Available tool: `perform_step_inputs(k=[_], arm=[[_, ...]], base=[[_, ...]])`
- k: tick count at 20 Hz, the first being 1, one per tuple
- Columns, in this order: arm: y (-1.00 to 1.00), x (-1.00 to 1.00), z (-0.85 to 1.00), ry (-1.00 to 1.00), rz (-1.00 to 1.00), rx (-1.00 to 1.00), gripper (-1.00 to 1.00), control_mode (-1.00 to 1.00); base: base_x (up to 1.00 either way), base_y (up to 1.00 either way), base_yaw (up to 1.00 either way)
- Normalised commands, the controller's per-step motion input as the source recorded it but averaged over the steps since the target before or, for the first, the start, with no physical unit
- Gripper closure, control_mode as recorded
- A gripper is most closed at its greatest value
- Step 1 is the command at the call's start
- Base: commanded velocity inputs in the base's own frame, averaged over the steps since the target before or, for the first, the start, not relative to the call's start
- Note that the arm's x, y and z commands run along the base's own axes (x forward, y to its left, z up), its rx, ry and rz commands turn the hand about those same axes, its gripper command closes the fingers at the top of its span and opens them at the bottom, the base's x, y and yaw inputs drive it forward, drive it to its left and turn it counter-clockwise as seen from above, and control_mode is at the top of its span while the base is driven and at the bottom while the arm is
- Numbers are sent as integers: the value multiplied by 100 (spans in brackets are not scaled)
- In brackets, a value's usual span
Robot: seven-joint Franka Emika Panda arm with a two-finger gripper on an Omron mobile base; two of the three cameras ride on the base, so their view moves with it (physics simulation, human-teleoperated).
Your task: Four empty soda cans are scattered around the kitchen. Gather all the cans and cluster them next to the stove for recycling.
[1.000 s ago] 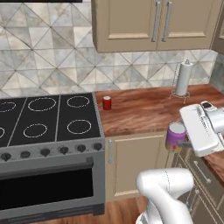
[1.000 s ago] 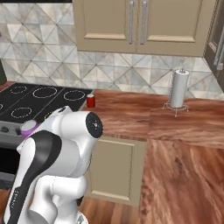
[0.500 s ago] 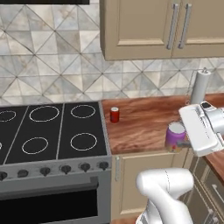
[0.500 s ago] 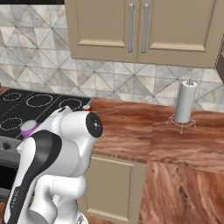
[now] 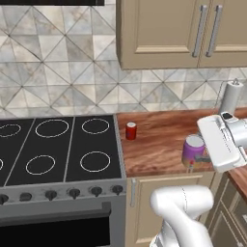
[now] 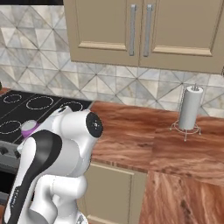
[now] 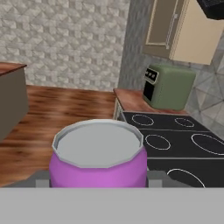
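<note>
Now stove (image 5: 58, 149) nearer, leftward shift.

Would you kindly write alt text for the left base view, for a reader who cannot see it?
The robot's gripper holds a purple soda can above the wooden counter, right of the black stove. A red soda can stands on the counter beside the stove, and a paper-towel roll stands at the back right.

A white paper-towel roll (image 6: 190, 108) stands upright on a thin wire holder at the back of the wooden counter (image 6: 144, 140), close to the tiled wall (image 5: 58, 72). Above it hang beige cupboards (image 6: 144, 30) with long metal handles. In the hand view, a green toaster (image 7: 168, 86) sits on another counter.
</note>
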Motion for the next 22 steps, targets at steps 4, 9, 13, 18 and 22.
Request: perform_step_inputs(k=[4,9,13,18,22], arm=[[0,0,0,0,0,0,100,100],[0,0,0,0,0,0,100,100],[0,0,0,0,0,0,100,100],[0,0,0,0,0,0,100,100],[0,0,0,0,0,0,100,100]], base=[[38,-26,6],[50,-24,2],[37,-24,0],[20,-22,-3],[6,-25,-10]])
